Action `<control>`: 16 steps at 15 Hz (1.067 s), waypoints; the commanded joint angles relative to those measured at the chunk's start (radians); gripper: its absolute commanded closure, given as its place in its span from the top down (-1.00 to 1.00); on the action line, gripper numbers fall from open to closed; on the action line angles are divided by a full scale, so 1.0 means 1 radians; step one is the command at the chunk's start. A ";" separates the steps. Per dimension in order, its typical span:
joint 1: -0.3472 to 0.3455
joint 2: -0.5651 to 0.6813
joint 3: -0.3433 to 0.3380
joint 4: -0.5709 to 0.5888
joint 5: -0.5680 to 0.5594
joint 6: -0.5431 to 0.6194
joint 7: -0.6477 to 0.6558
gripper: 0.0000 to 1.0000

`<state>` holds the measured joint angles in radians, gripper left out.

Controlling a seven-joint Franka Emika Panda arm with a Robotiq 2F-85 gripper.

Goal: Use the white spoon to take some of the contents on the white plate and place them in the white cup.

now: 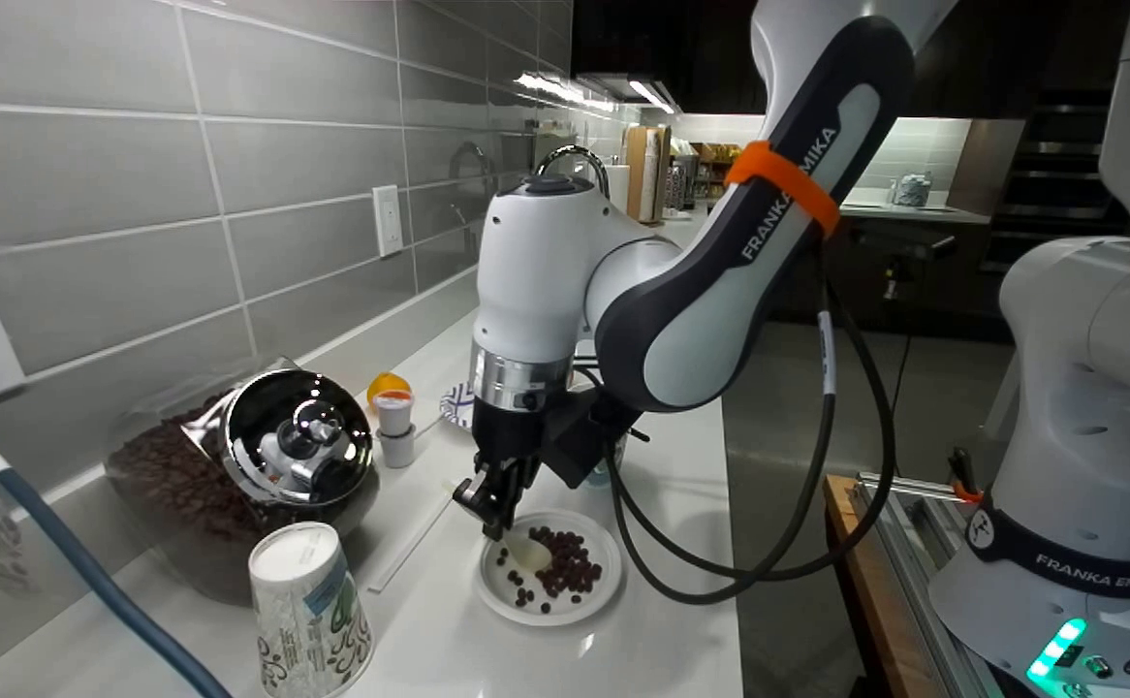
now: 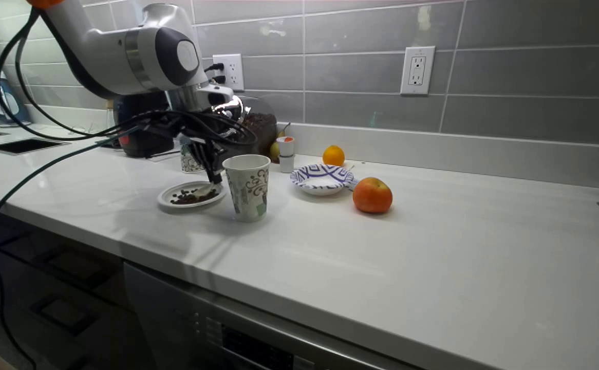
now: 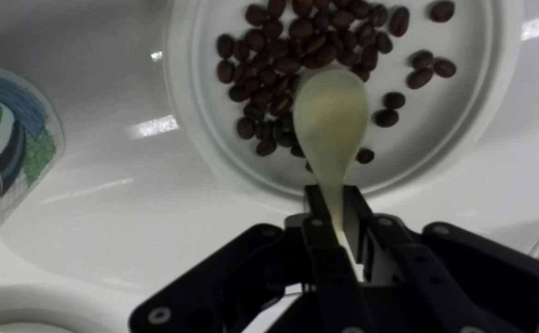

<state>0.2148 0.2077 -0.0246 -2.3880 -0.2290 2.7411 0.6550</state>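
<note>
In both exterior views my gripper (image 1: 494, 528) points down at the edge of the white plate (image 1: 594, 606), shut on the handle of the white spoon (image 1: 531, 554). The wrist view shows the handle pinched between the fingers, with the pale bowl of the spoon (image 3: 332, 111) over the edge of the contents. These contents (image 3: 278, 55) are dark brown beans, heaped on one side with several scattered loose. I see no beans on the spoon's bowl; whether it touches the plate I cannot tell. The white cup (image 2: 248, 187) stands upright beside the plate, mostly hidden in an exterior view by my arm.
An upside-down patterned cup (image 1: 308, 611) stands near a clear jar of beans (image 1: 177, 485) with a metal lid. A thin white strip (image 1: 410, 543) lies by the plate. A blue-patterned dish (image 2: 322, 181), an apple (image 2: 372, 195) and an orange (image 2: 334, 155) sit further along.
</note>
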 commanded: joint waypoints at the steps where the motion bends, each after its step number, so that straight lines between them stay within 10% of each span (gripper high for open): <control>1: 0.038 0.054 -0.068 0.031 -0.111 0.047 0.161 -0.92; 8: 0.072 0.031 -0.131 0.051 -0.288 0.031 0.359 -0.92; 16: 0.041 0.019 -0.098 0.044 -0.249 0.023 0.304 -0.72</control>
<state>0.2685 0.2276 -0.1350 -2.3452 -0.4750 2.7667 0.9583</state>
